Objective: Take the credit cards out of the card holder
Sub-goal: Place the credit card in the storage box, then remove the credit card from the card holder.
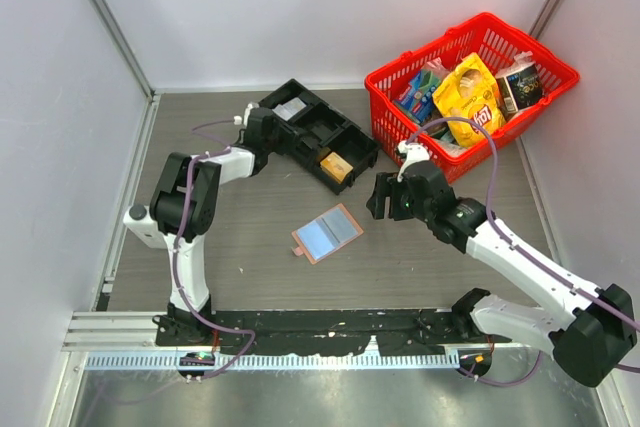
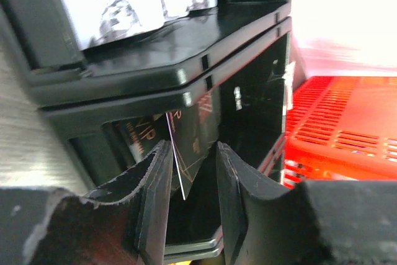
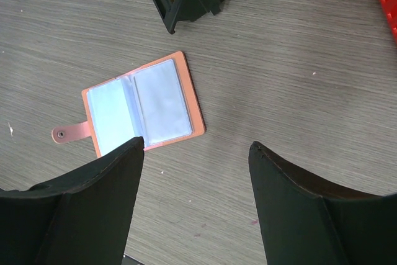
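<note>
The card holder (image 1: 327,233) lies open and flat on the table, salmon-pink with pale blue inner panels; in the right wrist view (image 3: 139,103) its tab points left. No card shows in its panels. My right gripper (image 1: 385,197) hovers open and empty just right of it, and in its own view (image 3: 195,147) the holder sits beyond the left fingertip. My left gripper (image 1: 262,127) is at the black compartment tray (image 1: 320,132). In the left wrist view a dark credit card (image 2: 192,134) stands tilted in a tray compartment, leaning near the left finger; my left gripper (image 2: 193,150) has its jaws apart.
The black tray (image 2: 155,72) holds an orange-yellow item (image 1: 337,167) in its near right compartment. A red basket (image 1: 395,127) full of packaged goods stands at the back right, close behind my right arm. Walls enclose the table on three sides.
</note>
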